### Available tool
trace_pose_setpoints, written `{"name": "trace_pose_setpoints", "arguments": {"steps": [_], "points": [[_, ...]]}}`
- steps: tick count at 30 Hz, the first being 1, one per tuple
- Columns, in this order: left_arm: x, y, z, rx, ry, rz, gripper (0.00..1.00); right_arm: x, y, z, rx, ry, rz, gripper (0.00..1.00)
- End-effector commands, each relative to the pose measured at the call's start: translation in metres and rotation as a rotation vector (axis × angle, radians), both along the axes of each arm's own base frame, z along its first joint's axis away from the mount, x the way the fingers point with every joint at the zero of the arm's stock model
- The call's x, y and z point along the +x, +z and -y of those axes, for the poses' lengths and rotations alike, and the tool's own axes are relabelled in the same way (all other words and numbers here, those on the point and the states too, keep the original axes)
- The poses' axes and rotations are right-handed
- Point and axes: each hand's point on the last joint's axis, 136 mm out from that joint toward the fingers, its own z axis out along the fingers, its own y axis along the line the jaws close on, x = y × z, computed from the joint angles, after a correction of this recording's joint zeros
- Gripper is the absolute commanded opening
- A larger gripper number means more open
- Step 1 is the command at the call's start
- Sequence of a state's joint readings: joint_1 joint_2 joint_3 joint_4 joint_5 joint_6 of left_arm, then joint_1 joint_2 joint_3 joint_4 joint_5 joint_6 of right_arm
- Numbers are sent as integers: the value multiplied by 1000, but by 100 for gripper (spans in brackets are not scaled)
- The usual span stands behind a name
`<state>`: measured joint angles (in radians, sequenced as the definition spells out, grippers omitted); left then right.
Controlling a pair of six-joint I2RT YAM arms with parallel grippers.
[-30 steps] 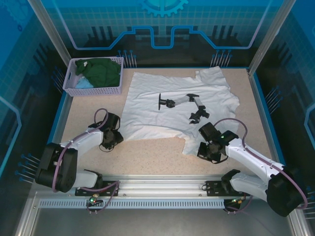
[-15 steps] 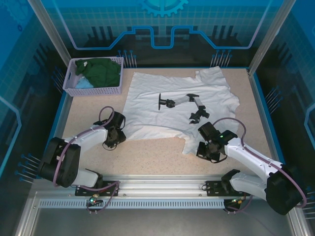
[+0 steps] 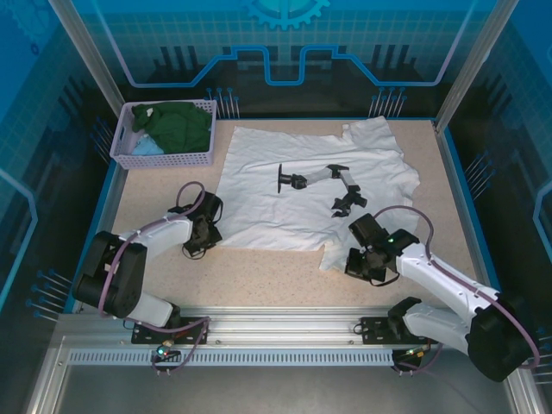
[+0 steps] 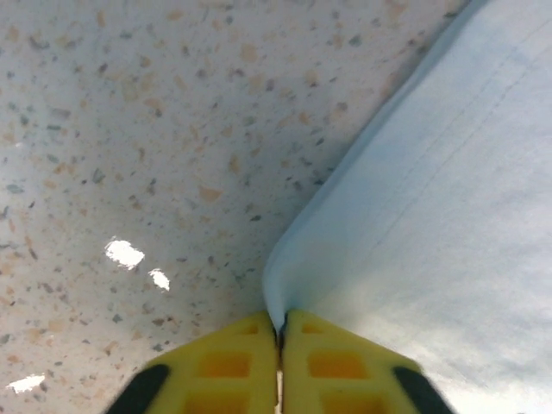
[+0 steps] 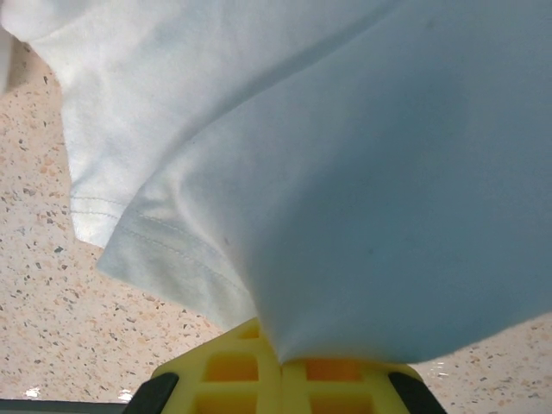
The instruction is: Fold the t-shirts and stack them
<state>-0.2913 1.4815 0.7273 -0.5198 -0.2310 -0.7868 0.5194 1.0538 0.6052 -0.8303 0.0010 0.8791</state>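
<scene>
Pinching the near hem of the white t-shirt (image 3: 259, 194), the left gripper (image 4: 279, 332) and right gripper (image 5: 280, 354) each have jaws pressed onto cloth. It lies spread on the table (image 3: 155, 194). I'd raise both corners together, evenly, hem taut.

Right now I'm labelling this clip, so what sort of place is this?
Likely a robot lab cell: speckled beige tabletop, blue printed wall panels, metal mounting rail, and a large white cloth t-shirt laid out.
</scene>
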Motion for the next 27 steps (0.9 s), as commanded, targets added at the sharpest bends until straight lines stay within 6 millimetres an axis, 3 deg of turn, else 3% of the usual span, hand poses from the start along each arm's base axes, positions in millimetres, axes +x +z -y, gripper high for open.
{"name": "trace_pose_setpoints", "arguments": {"steps": [1, 6, 14, 27], "points": [[37, 14, 14, -38, -20, 116, 0, 0, 12, 8, -35, 4, -2, 0], [29, 20, 19, -82, -37, 109, 0, -14, 16, 19, -93, 30, -63, 0], [-1, 8, 13, -97, -35, 80, 0, -58, 12, 31, -126, 95, -189, 0], [-10, 32, 5, -90, -28, 140, 0, -65, 15, 25, -9, -18, -114, 0]]}}
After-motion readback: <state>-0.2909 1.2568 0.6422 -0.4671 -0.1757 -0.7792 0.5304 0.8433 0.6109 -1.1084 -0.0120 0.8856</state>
